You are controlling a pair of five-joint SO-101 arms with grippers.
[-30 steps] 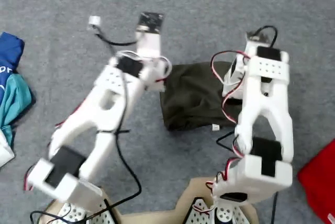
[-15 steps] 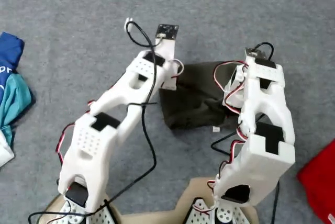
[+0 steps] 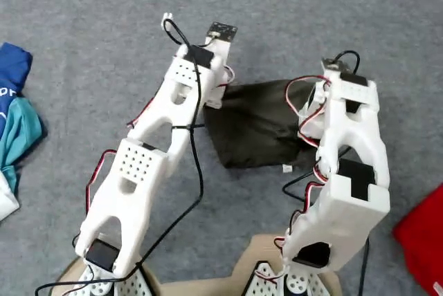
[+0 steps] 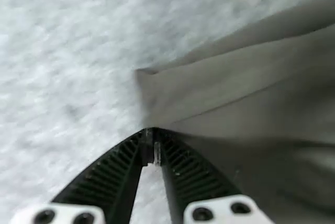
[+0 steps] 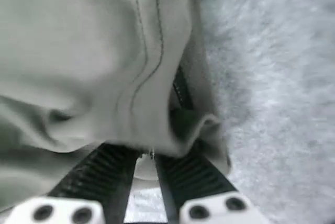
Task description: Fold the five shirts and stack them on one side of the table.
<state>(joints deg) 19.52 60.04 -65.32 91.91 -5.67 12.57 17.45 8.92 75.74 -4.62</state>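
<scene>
Where both arms meet, the shirt (image 3: pixel 259 126) lies pinched at two edges

As the high view has it, the olive shirt sits crumpled near the middle of the grey table (image 3: pixel 311 12), between the two arms. The left arm (image 3: pixel 149 164) slants up from the near edge, and its wrist end comes down at the shirt's left edge. The right arm (image 3: pixel 349 164) stands over the shirt's right edge, its wrist end touching the cloth. A blue shirt (image 3: pixel 14 109) lies well apart at the table's left edge, and a red cloth (image 3: pixel 422 237) lies at the right edge, near the arm bases.

From the left wrist, the left gripper (image 4: pixel 151 136) has its black ribbed jaws pressed together. The tips meet right on the shirt's (image 4: pixel 246 88) hem, just beside a folded corner, and the hem looks nipped between them. The cloth spreads away from the tips on one side, with bare table (image 4: pixel 63 35) on the other.

From the right wrist, the right gripper (image 5: pixel 152 153) is closed as well. A stitched fold of the shirt (image 5: pixel 78 51) bunches over and between its tips, so it is gripping the cloth. Grey table (image 5: pixel 282 77) shows just beside that fold
</scene>
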